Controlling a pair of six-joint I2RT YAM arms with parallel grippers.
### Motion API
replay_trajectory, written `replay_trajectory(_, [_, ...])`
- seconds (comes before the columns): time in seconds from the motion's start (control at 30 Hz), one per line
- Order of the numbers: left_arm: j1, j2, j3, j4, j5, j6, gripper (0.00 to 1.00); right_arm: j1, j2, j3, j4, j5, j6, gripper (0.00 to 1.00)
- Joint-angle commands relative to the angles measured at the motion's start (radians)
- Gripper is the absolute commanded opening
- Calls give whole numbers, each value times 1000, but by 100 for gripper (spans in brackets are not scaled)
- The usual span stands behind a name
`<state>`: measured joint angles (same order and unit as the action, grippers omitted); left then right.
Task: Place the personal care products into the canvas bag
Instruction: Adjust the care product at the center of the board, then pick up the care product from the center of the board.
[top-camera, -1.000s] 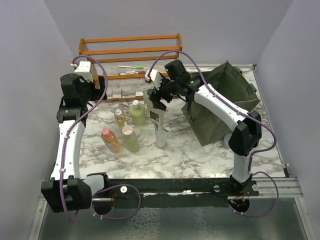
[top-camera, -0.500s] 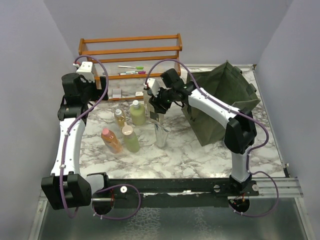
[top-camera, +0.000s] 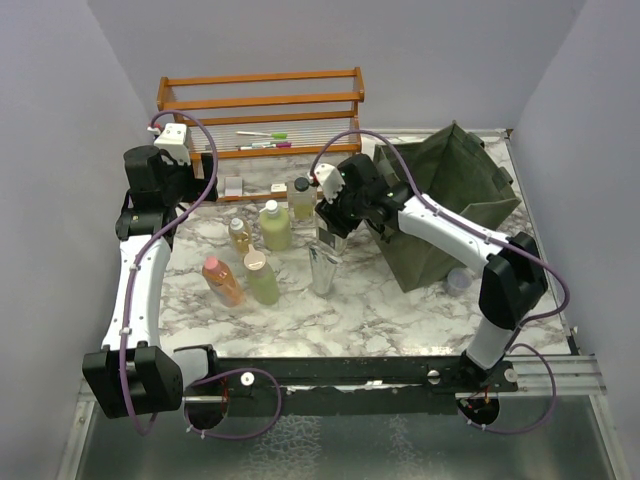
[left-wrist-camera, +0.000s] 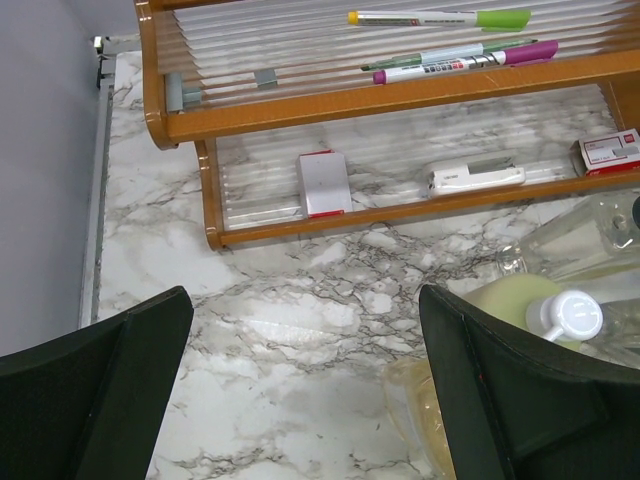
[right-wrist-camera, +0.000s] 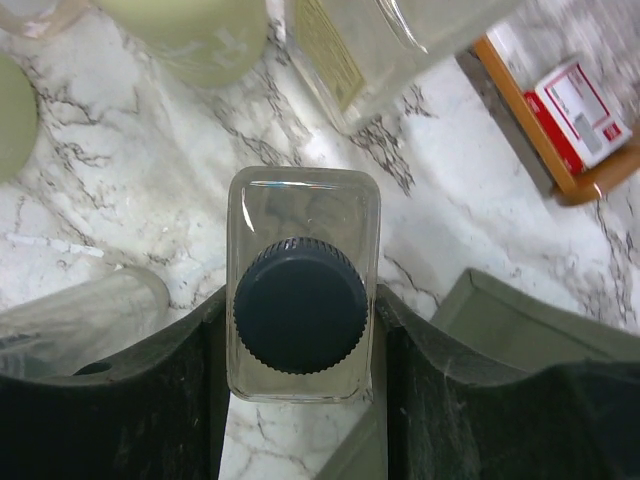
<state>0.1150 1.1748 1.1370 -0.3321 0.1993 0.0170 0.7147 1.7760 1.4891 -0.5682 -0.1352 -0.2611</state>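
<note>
My right gripper (right-wrist-camera: 300, 345) is shut on a clear rectangular bottle with a dark ribbed cap (right-wrist-camera: 300, 305), one finger against each side. In the top view this gripper (top-camera: 334, 222) sits just left of the canvas bag (top-camera: 450, 195), above the silver tube (top-camera: 322, 270). A beige black-capped bottle (top-camera: 302, 197), a pale green bottle (top-camera: 275, 225), a small amber bottle (top-camera: 240, 235), an orange bottle (top-camera: 222, 280) and another green one (top-camera: 262, 277) stand on the marble. My left gripper (left-wrist-camera: 303, 300) hangs open over bare marble beside the white-capped green bottle (left-wrist-camera: 545, 310).
The orange wooden rack (top-camera: 260, 105) at the back holds pens (left-wrist-camera: 440, 18) and small boxes (left-wrist-camera: 322, 183). A small lavender jar (top-camera: 457, 280) sits at the bag's front right corner. The bag's corner (right-wrist-camera: 520, 325) lies close to my right finger. Walls enclose the table.
My right arm has shifted to the right, off the beige bottle, and its jaws have closed onto the clear black-capped bottle. The left arm has barely moved.
</note>
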Motion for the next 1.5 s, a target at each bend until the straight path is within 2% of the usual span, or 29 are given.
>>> replay_trajectory(0.0, [3, -1, 22, 9, 34, 8, 99, 5, -59, -54, 22, 118, 64, 28])
replay_trajectory(0.23, [3, -6, 26, 5, 32, 9, 99, 4, -66, -71, 13, 107, 85, 59])
replay_trajectory(0.3, [2, -7, 26, 5, 32, 11, 99, 4, -65, -62, -7, 101, 75, 72])
replay_trajectory(0.4, [3, -7, 24, 5, 32, 13, 99, 4, -74, -56, -24, 64, 32, 87])
replay_trajectory(0.53, [3, -5, 22, 5, 33, 16, 99, 5, -85, -35, -79, -25, -114, 100])
replay_trajectory(0.63, [3, -1, 23, 6, 35, 18, 99, 5, -90, -9, -146, -62, -279, 99])
replay_trajectory(0.83, [3, 6, 23, 4, 38, 23, 99, 3, -108, -20, -126, -49, -504, 99])
replay_trajectory(1.2, [3, 6, 23, 0, 32, 39, 99, 2, -2, 97, -180, -11, -736, 99])
replay_trajectory(1.47, [3, 18, 20, 0, 34, 48, 99, 1, 50, 174, -291, -78, -872, 99])
